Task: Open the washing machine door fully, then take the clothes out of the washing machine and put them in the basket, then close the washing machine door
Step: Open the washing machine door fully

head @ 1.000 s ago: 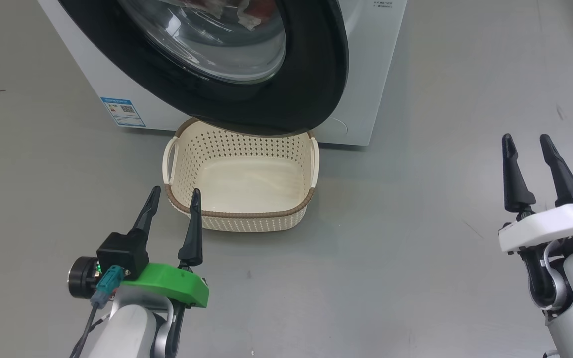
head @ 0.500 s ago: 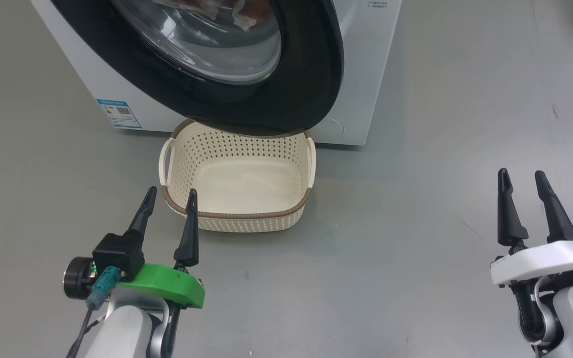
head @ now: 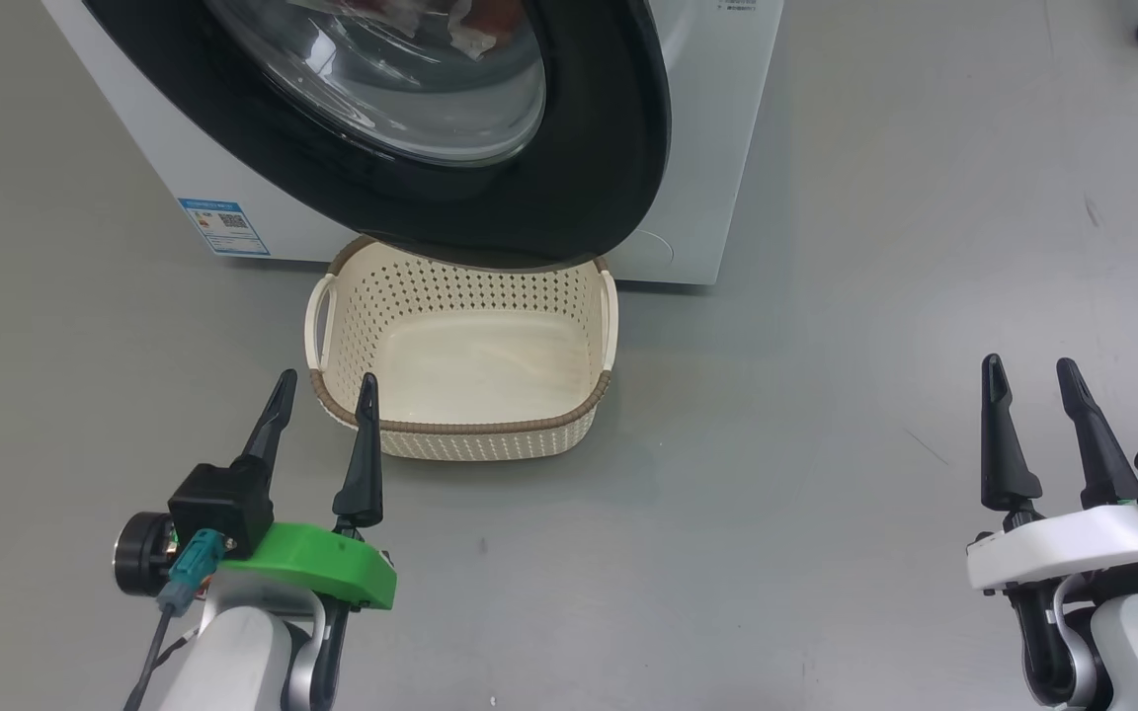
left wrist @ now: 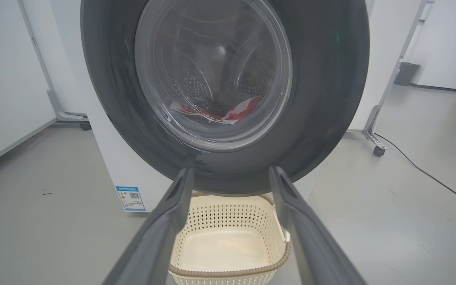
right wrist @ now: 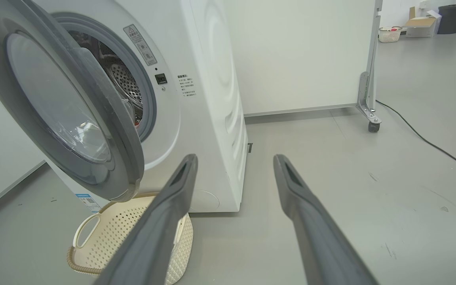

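l gripper (head: 328, 380) & r gripper (head: 1028, 363) are held w/ fingers wide apart, nothing gripped. door (head: 609, 148) is seen part-open over basket (head: 450, 427), set on floor by washer (head: 717, 118). clothes (left wrist: 244, 111) are seen in drum thru glass

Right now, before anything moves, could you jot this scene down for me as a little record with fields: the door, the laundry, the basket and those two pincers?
washing machine door: partly open, swung out from the washing machine
clothes: red, inside the machine, seen through the door
basket: empty, on the floor below the door
left pincer: open, holding nothing, by the basket's near left corner
right pincer: open, holding nothing, over bare floor to the right of the basket
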Motion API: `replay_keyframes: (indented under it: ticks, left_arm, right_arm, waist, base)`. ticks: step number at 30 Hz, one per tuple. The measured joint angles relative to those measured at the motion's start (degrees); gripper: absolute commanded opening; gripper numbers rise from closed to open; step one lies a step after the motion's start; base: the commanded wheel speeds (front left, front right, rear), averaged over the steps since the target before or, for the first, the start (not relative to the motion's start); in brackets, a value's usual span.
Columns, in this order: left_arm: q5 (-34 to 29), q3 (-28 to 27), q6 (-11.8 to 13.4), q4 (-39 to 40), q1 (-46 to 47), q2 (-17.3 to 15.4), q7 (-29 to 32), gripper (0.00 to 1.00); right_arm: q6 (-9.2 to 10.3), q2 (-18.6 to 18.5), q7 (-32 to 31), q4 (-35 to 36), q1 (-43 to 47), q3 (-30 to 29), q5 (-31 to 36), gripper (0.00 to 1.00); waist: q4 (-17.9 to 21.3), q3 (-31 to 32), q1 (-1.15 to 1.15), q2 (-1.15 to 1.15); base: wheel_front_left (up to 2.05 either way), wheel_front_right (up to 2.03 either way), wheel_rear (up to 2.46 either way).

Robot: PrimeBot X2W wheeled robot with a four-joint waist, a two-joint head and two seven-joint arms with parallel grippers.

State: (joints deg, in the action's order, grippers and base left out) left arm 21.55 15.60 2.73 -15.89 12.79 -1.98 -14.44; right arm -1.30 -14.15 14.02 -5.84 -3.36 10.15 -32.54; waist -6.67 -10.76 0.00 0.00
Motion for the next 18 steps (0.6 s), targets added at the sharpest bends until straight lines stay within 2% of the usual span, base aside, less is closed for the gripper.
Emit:
replay_keyframes:
  ticks: [18]
  left_arm:
    - [-0.53, -0.33, -0.51, -0.02, -0.22, 0.01, 0.00, 1.00]
  right_arm:
    - [0.02, 0.66, 0.25, 2.33, 1.68, -0.45, 0.92, 1.00]
  waist:
    - [0.21, 0.08, 0.00, 0.00]
  base:
    - [0.00, 0.00, 0.00]
